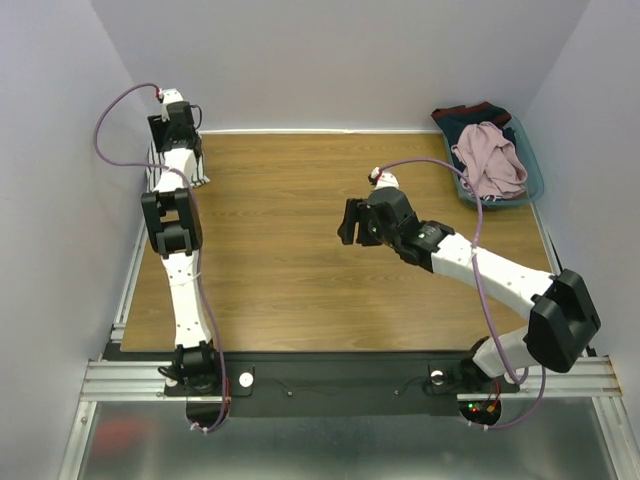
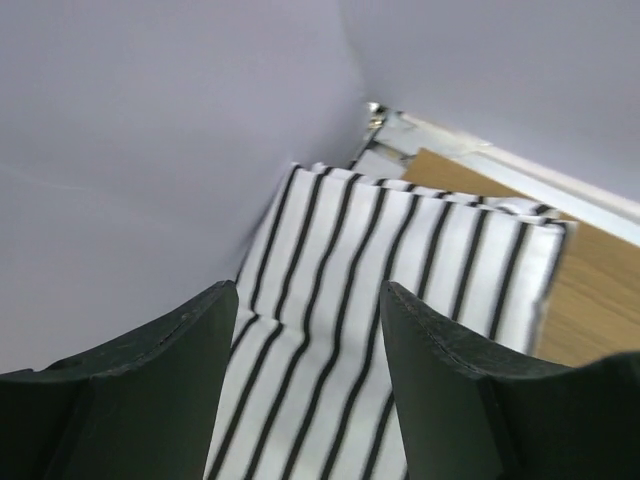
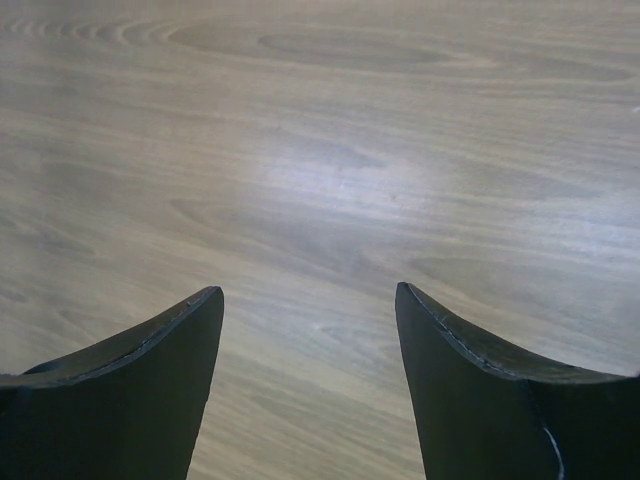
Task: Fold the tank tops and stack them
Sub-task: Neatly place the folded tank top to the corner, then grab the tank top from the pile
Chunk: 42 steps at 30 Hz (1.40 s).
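At the far-left corner my left claw [image 2: 308,300] hangs parted over the folded striped tank top [image 2: 420,250]; my right claw [image 3: 308,300] gapes above the tabletop [image 3: 330,150].

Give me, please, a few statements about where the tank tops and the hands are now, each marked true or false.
1. The striped tank top lies folded at the far left corner of the table. True.
2. The pink tank top is spread flat mid-table. False: it lies bunched in the teal basket at the far right.
3. The right hand is open over bare wood. True.
4. The left hand is clamped on the striped tank top. False: its fingers stand apart, with cloth showing between them.
5. Dark clothing shares the basket. True.
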Available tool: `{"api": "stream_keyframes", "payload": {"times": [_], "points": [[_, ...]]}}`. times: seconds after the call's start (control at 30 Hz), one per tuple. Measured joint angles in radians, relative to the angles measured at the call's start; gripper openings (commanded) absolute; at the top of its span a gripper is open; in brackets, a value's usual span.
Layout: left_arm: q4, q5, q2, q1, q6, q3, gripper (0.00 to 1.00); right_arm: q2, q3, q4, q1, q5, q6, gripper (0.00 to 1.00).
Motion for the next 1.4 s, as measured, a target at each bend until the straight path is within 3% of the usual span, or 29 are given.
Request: {"api": "stream_keyframes", "payload": {"times": [0.2,0.47,0.53,0.57,0.67,0.77,0.87,1.07,1.13,1.23,1.27,1.4], "points": [[-0.055,0.076,-0.192,-0.087,-0.126,-0.117,0.69,0.047,0.083,-0.017,-0.205,-0.061,-0.006,0.76],[-0.047,0.238,-0.726,-0.382,-0.417,-0.382,0.67,0.234,0.418,-0.054,-0.557,-0.035,-0.024,0.77],[-0.032,0.315,-0.891,-0.51,-0.492,-0.529,0.66,0.279,0.488,-0.061,-0.634,-0.006,-0.019,0.78],[-0.035,0.347,-0.923,-0.537,-0.515,-0.565,0.66,0.304,0.521,-0.058,-0.668,0.013,-0.017,0.78],[0.001,0.478,-1.117,-0.643,-0.577,-0.859,0.66,0.399,0.608,-0.058,-0.758,0.063,-0.01,0.77],[-0.047,0.571,-1.254,-0.665,-0.599,-1.11,0.66,0.526,0.699,-0.057,-0.845,0.07,0.008,0.76],[-0.119,0.625,-1.345,-0.662,-0.594,-1.247,0.66,0.666,0.778,-0.061,-0.908,0.065,0.031,0.76],[-0.166,0.686,-1.49,-0.659,-0.562,-1.293,0.66,0.914,0.977,-0.08,-0.956,0.072,0.043,0.75],[-0.168,0.694,-1.534,-0.659,-0.55,-1.298,0.66,0.953,1.01,-0.083,-0.952,0.082,0.043,0.69],[-0.167,0.696,-1.565,-0.659,-0.539,-1.309,0.66,0.982,1.056,-0.085,-0.946,0.088,0.044,0.43],[-0.165,0.696,-1.57,-0.659,-0.538,-1.318,0.66,0.984,1.063,-0.084,-0.946,0.088,0.047,0.25],[-0.171,0.697,-1.566,-0.659,-0.537,-1.348,0.66,0.982,1.057,-0.075,-0.946,0.096,0.07,0.08]]}}
